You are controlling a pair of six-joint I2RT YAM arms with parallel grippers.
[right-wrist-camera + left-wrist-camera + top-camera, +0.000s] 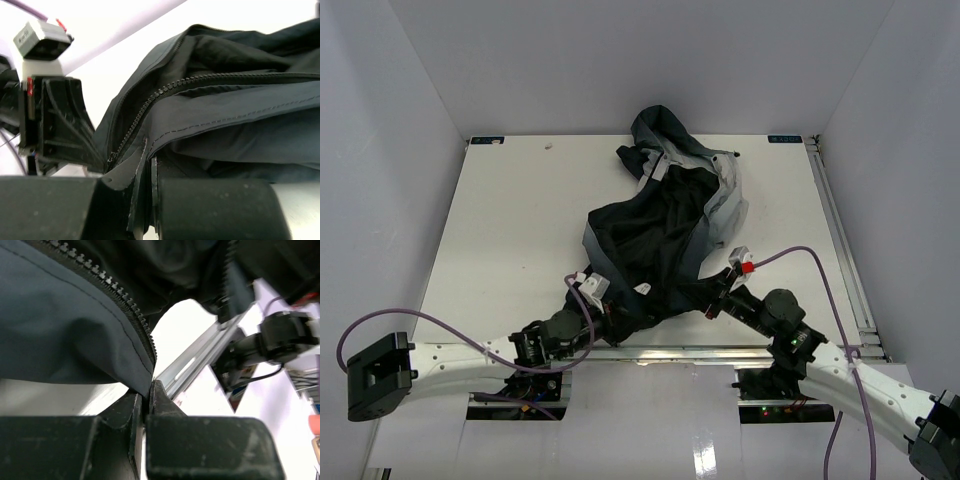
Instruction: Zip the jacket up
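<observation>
Jacket point(660, 235) crumpled mid-tabletop point(500, 220), front open. Left gripper point(149, 392) jaws clamped on hem beside zipper teeth point(125, 302). Right gripper point(149, 165) jaws likewise clamped on hem. Teeth unjoined; all zipping remains.

The jacket point(660, 235) is smooth, matt cloth; its zipper point(107, 287) teeth look plastic. The fingers point(210, 445) are scuffed matt black plastic. The table point(520, 220) is smooth, matt white.
</observation>
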